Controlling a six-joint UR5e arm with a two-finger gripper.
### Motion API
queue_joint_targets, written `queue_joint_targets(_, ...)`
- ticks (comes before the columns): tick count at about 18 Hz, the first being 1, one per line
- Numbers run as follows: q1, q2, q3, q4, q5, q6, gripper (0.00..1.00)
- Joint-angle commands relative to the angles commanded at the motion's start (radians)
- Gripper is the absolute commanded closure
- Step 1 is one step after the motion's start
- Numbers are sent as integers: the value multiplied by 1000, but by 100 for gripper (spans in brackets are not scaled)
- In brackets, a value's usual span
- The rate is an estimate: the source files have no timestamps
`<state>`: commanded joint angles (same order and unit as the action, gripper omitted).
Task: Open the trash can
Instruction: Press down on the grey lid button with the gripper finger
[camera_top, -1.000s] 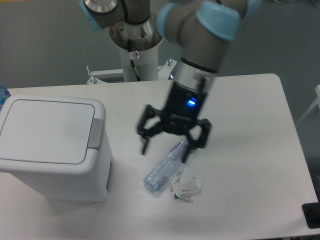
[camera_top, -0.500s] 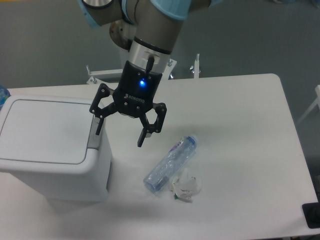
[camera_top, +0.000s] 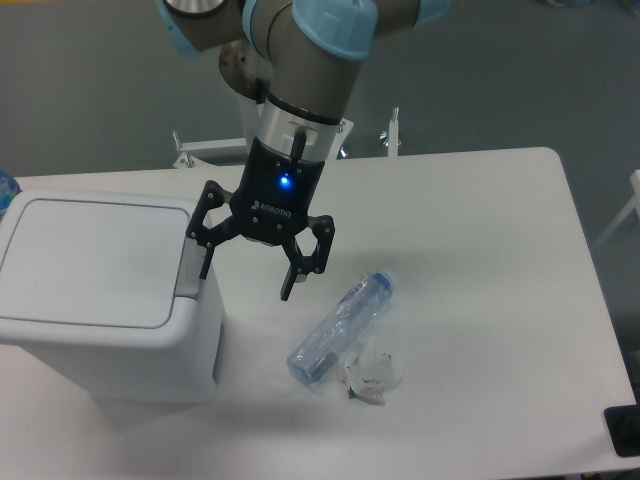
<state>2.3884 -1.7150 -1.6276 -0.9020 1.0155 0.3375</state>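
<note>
The large white boxy plastic trash can (camera_top: 105, 300) stands on the white table (camera_top: 500, 260), at its left side. Right of the trash can lies a clear plastic bottle (camera_top: 340, 326), with a crumpled wrapper (camera_top: 374, 372) just beside its near end. The black two-finger gripper (camera_top: 248, 273) hangs over the trash can's right edge.

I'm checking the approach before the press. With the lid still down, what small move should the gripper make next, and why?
Probably a short shift toward the grey push-button strip, then down onto it. The trash can has its lid flat and closed, and the open gripper hangs beside the strip, one fingertip by its edge and the other over the table.
</note>
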Motion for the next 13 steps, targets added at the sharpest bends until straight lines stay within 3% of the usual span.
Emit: queue_joint_targets(13, -8, -3, -15, 0, 0, 2, 0)
